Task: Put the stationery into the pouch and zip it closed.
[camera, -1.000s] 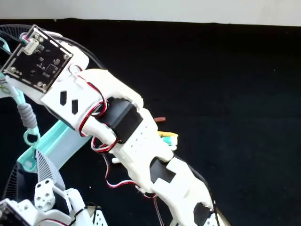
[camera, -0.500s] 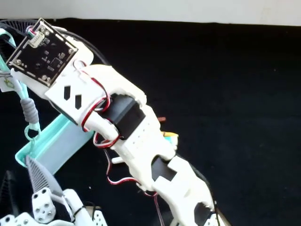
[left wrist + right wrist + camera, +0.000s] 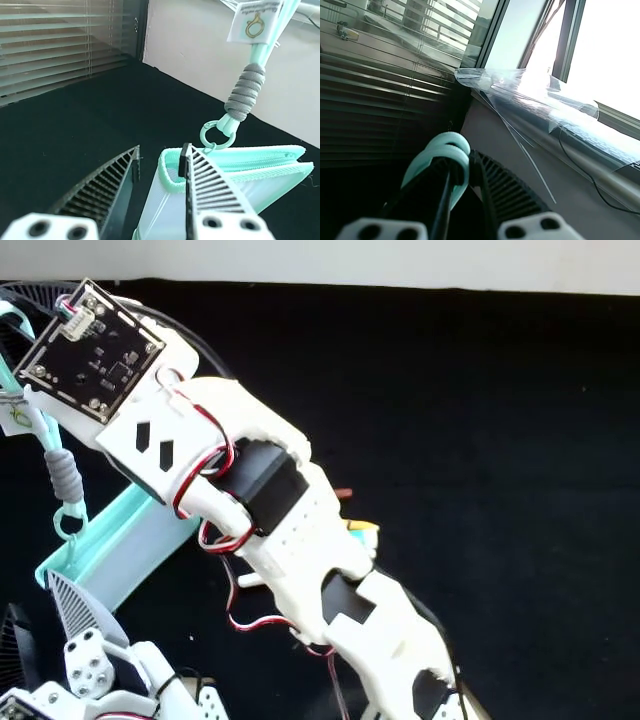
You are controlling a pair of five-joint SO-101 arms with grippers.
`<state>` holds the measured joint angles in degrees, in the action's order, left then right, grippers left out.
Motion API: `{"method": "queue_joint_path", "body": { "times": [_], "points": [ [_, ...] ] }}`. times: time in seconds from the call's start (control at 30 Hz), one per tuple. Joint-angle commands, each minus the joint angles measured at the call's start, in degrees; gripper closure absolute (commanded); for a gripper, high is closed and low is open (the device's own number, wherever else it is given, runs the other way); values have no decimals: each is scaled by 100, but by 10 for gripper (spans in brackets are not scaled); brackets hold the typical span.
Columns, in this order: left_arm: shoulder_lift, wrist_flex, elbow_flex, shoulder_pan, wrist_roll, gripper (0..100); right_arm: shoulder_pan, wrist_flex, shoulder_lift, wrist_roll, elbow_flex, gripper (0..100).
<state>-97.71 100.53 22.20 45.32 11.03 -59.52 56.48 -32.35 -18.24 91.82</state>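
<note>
Nearest us, the left gripper point(image 3: 161, 150) has its fingers partly open. The near end of the mint pouch point(image 3: 250, 172) sits between them, close against one finger, with nothing clamped. The pouch slants upward over the black table point(image 3: 480, 440). Beside the pouch, under the right arm, some stationery point(image 3: 358, 531) lies on the table. Beyond the pouch, a mint cord point(image 3: 245, 95) rises from its ring point(image 3: 217, 135) to the right gripper point(image 3: 460, 162), whose fingers are pinched tight on the cord's loop.
</note>
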Motion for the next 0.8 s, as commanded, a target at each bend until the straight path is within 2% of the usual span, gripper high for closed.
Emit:
{"method": "queue_joint_path", "body": {
  "times": [0.0,0.6,0.77],
  "points": [
    [127,35,40,66,9,836,75,-110,57,53,22,992],
    [119,26,892,57,-9,836,277,136,66,53,57,992],
    [-180,35,1209,57,-343,865,277,127,92,53,57,992]
  ]
}}
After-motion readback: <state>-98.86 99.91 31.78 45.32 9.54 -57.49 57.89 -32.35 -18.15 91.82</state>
